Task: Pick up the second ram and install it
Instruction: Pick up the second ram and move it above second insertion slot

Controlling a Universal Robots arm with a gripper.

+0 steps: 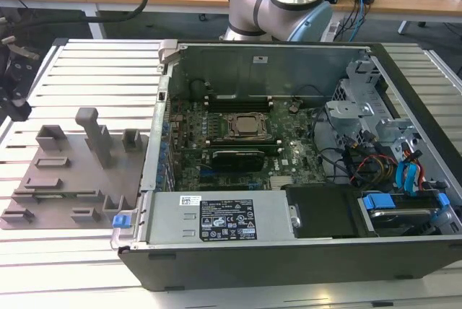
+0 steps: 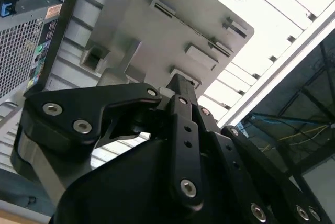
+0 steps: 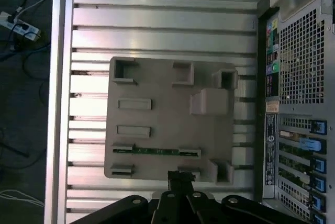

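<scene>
The second ram (image 3: pixel 157 151) is a slim green stick standing on edge between two small holders on the grey fixture plate (image 3: pixel 157 88). That plate (image 1: pixel 65 172) lies on the slatted table at the exterior view's left, beside the open computer case (image 1: pixel 289 201). In the first wrist view my gripper (image 3: pixel 180 176) hovers high above the plate's edge, a short way from the stick and not touching it. Its black fingers (image 2: pixel 180 85) are pressed together with nothing between them.
Inside the case the CPU socket (image 1: pixel 249 127) sits mid-motherboard with memory slots (image 1: pixel 238 98) beside it. A power supply (image 1: pixel 216 219), drive cage (image 1: pixel 361 107) and cables (image 1: pixel 404 172) fill the rest. A tall post (image 1: pixel 90 132) rises from the plate. The table edge (image 3: pixel 57 103) drops to the floor.
</scene>
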